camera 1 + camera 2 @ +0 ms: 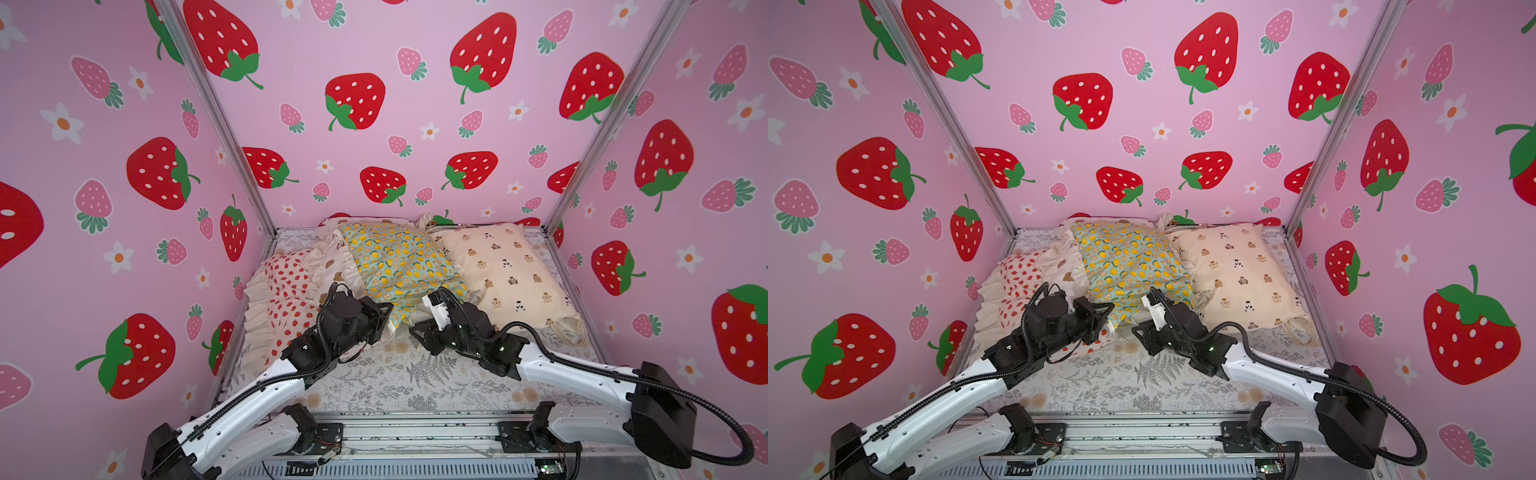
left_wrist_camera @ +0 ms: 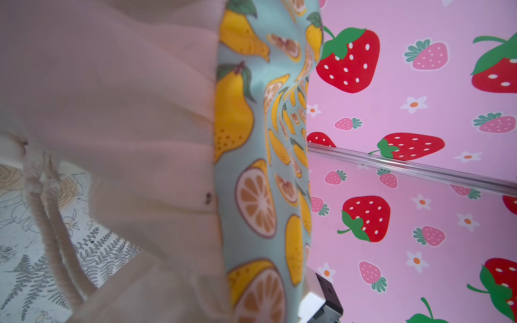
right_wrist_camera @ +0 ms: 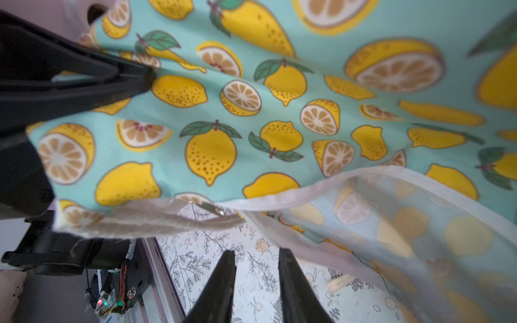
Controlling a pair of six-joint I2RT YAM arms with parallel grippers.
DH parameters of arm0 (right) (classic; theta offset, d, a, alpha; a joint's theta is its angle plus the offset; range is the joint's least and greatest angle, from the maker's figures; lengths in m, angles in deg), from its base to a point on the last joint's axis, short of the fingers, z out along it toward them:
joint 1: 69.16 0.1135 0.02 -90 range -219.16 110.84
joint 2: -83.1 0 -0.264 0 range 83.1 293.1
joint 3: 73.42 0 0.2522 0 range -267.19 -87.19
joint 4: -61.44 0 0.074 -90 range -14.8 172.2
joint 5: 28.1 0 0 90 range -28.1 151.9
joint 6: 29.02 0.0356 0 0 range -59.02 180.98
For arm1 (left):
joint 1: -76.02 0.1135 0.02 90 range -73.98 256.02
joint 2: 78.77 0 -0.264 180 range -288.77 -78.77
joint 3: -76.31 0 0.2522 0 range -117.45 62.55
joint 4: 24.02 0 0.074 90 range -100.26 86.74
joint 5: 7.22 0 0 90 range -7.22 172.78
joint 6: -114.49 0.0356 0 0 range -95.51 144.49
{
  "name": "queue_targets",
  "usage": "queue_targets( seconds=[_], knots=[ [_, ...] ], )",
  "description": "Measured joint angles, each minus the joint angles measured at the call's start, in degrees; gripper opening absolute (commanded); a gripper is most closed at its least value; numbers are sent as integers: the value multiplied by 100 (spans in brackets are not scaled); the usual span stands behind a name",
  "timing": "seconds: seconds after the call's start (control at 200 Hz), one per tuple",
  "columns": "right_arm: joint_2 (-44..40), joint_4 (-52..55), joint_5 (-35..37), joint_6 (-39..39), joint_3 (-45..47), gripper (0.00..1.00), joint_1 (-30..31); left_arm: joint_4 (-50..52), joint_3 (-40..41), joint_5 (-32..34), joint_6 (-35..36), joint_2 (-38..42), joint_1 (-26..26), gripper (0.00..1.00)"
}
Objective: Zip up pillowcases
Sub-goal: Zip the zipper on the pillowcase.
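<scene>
At frame centre, left gripper [image 3: 147,79] reaches rightward, clamped on lemon case [image 3: 279,112] corner; right gripper [image 3: 256,251] points leftward, jaws apart, empty.

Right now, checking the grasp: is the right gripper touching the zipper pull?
Apart: right wrist view shows sheet between the right gripper and the zipper pull.

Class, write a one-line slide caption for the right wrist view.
Open right end effector faces the zipper pull of the lemon pillowcase; left end effector pinches its fabric.
</scene>
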State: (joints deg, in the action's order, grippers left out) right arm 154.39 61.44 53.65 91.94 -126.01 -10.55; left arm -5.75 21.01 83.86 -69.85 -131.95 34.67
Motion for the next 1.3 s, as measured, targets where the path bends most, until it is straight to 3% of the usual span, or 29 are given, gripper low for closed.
queue_targets(
  seconds=[0.495,1.301],
  knots=[
    [358,-1161,-179,-39,111,35,0,-48,59,-7,-68,-98,0,0],
    [415,-1539,-291,-157,299,24,0,-87,59,-11,-157,-170,0,0]
  ],
)
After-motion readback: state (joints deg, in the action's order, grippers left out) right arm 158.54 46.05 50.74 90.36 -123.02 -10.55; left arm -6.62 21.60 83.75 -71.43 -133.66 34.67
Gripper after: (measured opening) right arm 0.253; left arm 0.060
